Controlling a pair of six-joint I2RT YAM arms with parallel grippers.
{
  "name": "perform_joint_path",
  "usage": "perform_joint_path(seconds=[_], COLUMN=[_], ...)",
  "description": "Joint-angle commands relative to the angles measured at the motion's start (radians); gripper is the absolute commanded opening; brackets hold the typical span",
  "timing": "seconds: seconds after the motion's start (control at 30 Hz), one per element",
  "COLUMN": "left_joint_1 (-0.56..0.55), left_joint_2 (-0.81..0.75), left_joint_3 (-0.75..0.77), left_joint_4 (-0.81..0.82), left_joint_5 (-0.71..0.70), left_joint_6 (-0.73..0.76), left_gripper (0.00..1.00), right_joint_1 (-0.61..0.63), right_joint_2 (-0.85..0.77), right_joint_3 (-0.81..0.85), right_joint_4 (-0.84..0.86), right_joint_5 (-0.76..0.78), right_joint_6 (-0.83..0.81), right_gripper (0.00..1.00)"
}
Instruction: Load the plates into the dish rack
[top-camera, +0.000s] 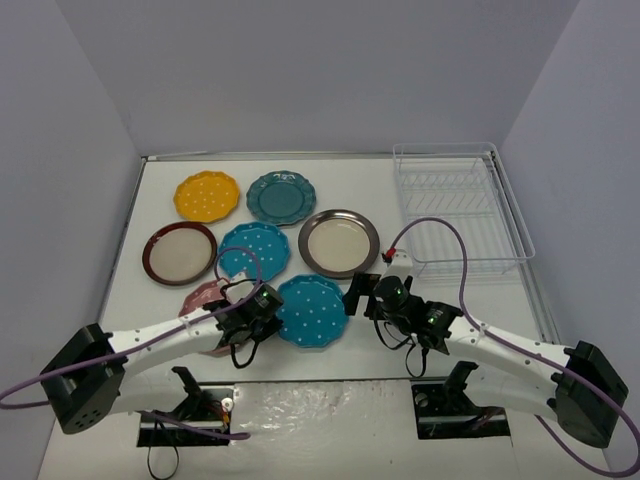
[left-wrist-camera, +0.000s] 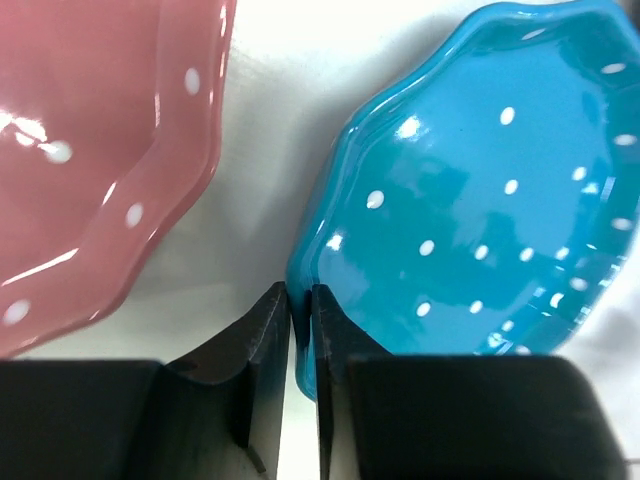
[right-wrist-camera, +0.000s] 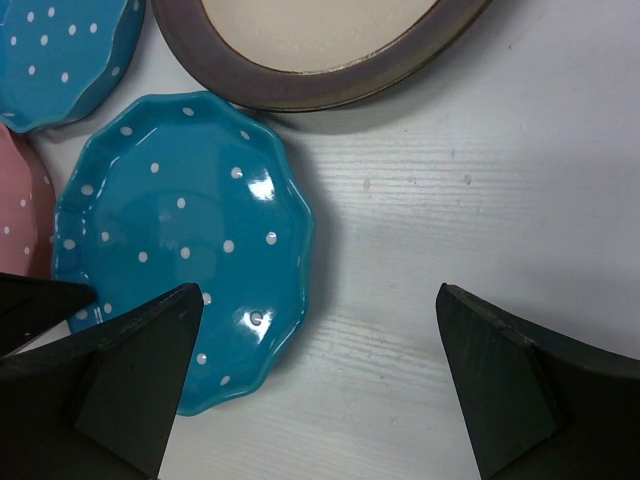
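Left gripper (left-wrist-camera: 300, 300) was nearly closed, beside pink plate (left-wrist-camera: 90, 150), tips at near blue dotted plate (left-wrist-camera: 480, 200) left rim, gripping it. Right gripper (right-wrist-camera: 318, 295) was spread wide at its right edge, probably to receive. Dish rack (top-camera: 445, 146) sat far right, unloaded.

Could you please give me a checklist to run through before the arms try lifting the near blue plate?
1. Right gripper open: ok.
2. Near blue plate rim inside its opening: ok.
3. Left gripper gripping that rim: ok.
4. Pink plate apart from it: ok.
5. Dish rack slots free: ok.
6. Plate edge raised: cannot tell.
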Motion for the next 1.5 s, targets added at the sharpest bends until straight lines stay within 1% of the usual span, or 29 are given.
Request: perform_joint_path(seconds=[0.0,0.13,0.37,0.57,0.77,0.9,1.1,1.33,1.47], left_joint_1=[-0.006,-0.006,-0.006,-0.006,-0.006,-0.006,-0.006,-0.006,-0.006], left_joint_2=[-0.141,-0.204,-0.241,-0.279,-0.329,-0.314,-0.294,-0.317,-0.301], left_joint_3=[0.032,0.031,0.007,-0.033,-0.097,-0.098,-0.155,-0.139,-0.134], left_joint_4=[-0.016,0.001,0.071,0.114,0.219,0.254,0.402,0.395,0.416], left_joint_5=[-0.01,-0.002,0.017,0.011,-0.02,-0.001,0.023,0.003,0.021], left_joint_6=[-0.034,-0.07,-0.129,-0.2,-0.264,-0.287,-0.351,-0.336,-0.327], left_gripper=[0.0,0.0,0.0,0.0,0.0,0.0,0.0,0.0,0.0], right_joint_1=[0.003,-0.005,-0.023,-0.079,-0.153,-0.158,-0.164,-0.171,-0.175], right_joint_2=[-0.029,0.015,0.136,0.191,0.232,0.272,0.357,0.383,0.403], right_joint_3=[-0.044,-0.075,-0.11,-0.147,-0.187,-0.184,-0.188,-0.192,-0.195], right_joint_4=[0.111,0.182,0.366,0.477,0.568,0.603,0.686,0.723,0.78], right_joint_5=[-0.004,-0.067,-0.199,-0.329,-0.446,-0.486,-0.543,-0.563,-0.585], right_joint_6=[0.092,0.113,0.154,0.161,0.173,0.173,0.193,0.194,0.202], right_gripper=[1.0,1.0,1.0,1.0,1.0,1.0,0.99,0.98,0.94])
